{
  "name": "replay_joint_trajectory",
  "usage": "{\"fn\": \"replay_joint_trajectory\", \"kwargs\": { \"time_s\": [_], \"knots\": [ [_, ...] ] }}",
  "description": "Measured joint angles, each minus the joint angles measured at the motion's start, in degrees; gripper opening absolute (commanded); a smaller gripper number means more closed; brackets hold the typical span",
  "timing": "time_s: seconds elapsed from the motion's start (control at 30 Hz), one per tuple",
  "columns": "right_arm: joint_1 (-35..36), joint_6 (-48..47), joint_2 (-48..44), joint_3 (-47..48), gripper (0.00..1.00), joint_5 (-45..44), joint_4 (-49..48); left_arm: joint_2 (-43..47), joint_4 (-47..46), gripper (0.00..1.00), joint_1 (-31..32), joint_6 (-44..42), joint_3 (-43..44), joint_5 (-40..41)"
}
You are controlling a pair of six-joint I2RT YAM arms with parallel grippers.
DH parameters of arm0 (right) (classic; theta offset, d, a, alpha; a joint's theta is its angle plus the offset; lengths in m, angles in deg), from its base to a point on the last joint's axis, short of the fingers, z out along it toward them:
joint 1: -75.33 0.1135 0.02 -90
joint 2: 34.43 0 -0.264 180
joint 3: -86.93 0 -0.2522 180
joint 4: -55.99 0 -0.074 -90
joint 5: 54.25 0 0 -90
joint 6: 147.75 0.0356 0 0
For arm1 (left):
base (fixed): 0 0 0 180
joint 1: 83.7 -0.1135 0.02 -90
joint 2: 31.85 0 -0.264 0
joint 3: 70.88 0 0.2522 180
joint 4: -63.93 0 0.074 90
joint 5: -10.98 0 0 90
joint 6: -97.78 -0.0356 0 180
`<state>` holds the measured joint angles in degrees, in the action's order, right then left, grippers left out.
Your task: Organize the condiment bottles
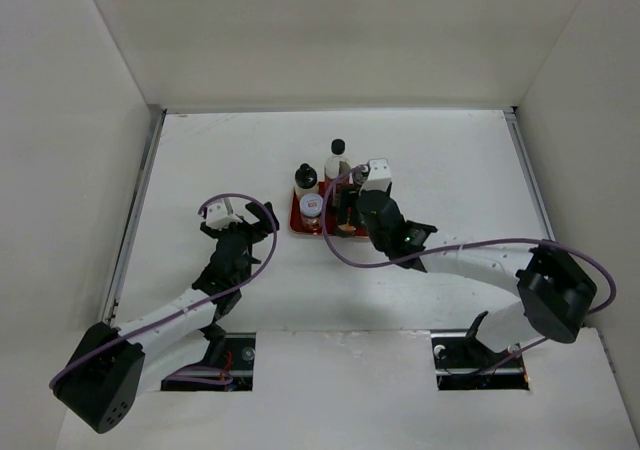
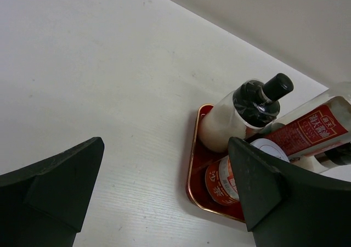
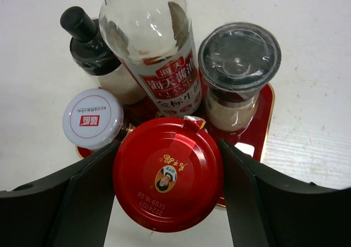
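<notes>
Surface: a plain white table (image 1: 450, 170), closed in by white walls (image 1: 300, 30) at the back and on both sides. A flat red tray (image 2: 192, 170) with a gold rim lies near the middle of the table.

Items: all five bottles are grouped at the tray and all stand upright, long axis vertical, caps up.
- In the right wrist view the back row reads, left to right: small white bottle (image 3: 93, 49) with a black cap, tall clear bottle (image 3: 156, 44), grey-lidded shaker (image 3: 238, 66).
- The tall clear bottle turns its red label toward the near side.
- The white-lidded jar (image 3: 92, 118) stands in front of the small white bottle.
- The red-capped bottle (image 3: 167, 173) is at the near edge of the tray, just beside the jar. Only its cap shows, so I cannot tell whether its base rests on the tray.

Right gripper (image 3: 167, 148): its fingers (image 3: 82, 197) are set part-way apart, one on each side of the red cap. They press against its rim, so the cap fills the gap between them.

Left gripper (image 1: 240, 225): it hangs over bare table to the left of the tray, apart from it. Its fingers (image 2: 55, 186) are spread to their widest, holding and touching nothing.
</notes>
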<state>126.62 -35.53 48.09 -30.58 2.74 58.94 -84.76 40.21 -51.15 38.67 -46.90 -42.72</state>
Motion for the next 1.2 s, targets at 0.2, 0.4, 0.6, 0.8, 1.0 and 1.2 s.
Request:
{"fn": "replay_joint_trajectory", "kwargs": {
  "time_s": [0.2, 0.4, 0.6, 0.8, 1.0, 1.2],
  "knots": [
    [-0.55, -1.66, 2.08, 0.61, 0.49, -0.09, -2.69, -2.21, 0.02, 1.0, 0.09, 0.04, 0.02, 0.68],
    [-0.98, -2.97, 5.46, 0.85, 0.52, -0.52, -4.0, -5.09, 0.44, 1.0, 0.26, 0.22, 0.28, 1.18],
    [-1.01, -3.65, 7.08, 1.49, 0.79, -1.33, -6.03, -5.44, 0.83, 1.0, 0.31, 0.57, 1.16, 2.03],
    [-0.96, -3.34, 6.62, 1.46, 1.0, -1.51, -7.21, -6.67, 2.78, 1.0, 0.48, 0.76, 3.54, 2.36],
    [-0.96, -3.17, -2.82, -1.84, 1.0, -2.14, -8.17, -8.87, 5.86, 1.0, 0.52, 0.94, 6.49, 2.43],
    [-0.96, -1.95, -14.73, -9.03, 1.0, -4.81, -10.69, -6.82, 11.19, 1.0, 0.61, 0.9, 8.63, 2.47]
  ]
}}
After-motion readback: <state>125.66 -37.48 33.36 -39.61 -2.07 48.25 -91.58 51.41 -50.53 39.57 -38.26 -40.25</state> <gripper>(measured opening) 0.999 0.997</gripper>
